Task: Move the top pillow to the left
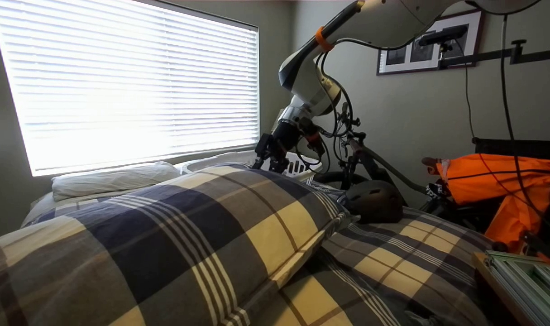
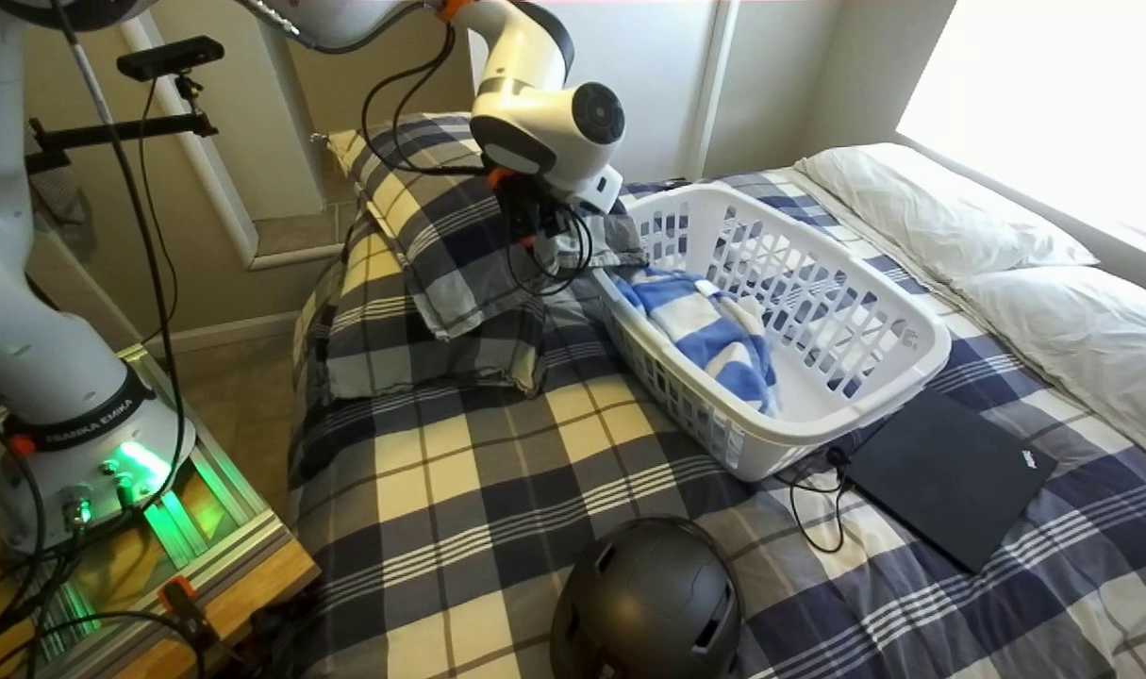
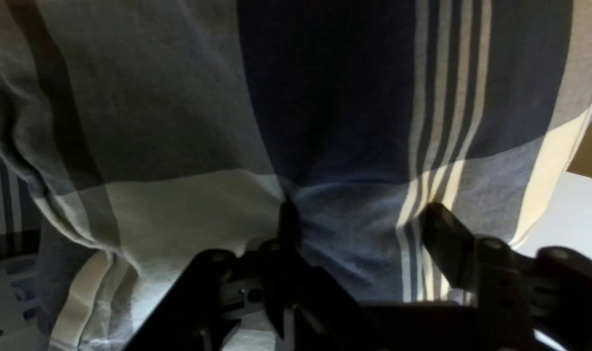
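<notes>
Wrist view: the pincer [image 3: 361, 214] stands parted, its tips pressing into the top pillow [image 3: 325, 97], apparently gripping nothing. In an exterior view this pillow lies near left, the laundry basket [image 1: 220, 159] beyond. In an exterior view it lies atop the matching plaid pillow [image 2: 412, 363]; contact seems made, grip and leftward move undone

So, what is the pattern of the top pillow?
The top pillow is navy, cream and grey-brown plaid, showing best in an exterior view.
</notes>
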Controlling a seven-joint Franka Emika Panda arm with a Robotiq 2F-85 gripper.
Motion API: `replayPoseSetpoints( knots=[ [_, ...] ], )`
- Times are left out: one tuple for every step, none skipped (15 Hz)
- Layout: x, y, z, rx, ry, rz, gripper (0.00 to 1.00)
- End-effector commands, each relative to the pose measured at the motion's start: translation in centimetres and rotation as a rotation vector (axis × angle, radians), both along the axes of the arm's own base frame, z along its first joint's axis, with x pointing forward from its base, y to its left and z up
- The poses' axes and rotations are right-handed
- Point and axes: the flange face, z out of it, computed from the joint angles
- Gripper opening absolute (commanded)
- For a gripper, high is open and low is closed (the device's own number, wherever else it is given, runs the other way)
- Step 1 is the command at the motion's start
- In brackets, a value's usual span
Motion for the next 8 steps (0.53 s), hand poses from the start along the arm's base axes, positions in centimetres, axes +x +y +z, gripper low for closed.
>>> replayPoseSetpoints(
  knots=[
    [1.3,0.6,-0.4,0.074,-0.001,0.018,0.36],
    [1.4,1.0,-0.5,0.087,0.003,0.022,0.31],
    [1.5,1.3,-0.6,0.098,0.004,0.027,0.23],
    [1.5,1.7,-0.6,0.111,0.009,0.027,0.17],
    [1.5,2.1,-0.7,0.121,0.011,0.022,0.11],
    [1.6,2.5,-0.6,0.136,0.013,0.007,0.07],
    [1.7,3.0,-0.5,0.148,0.011,0.005,0.05],
    [1.8,3.7,-0.4,0.162,0.013,0.011,0.04]
  ],
)
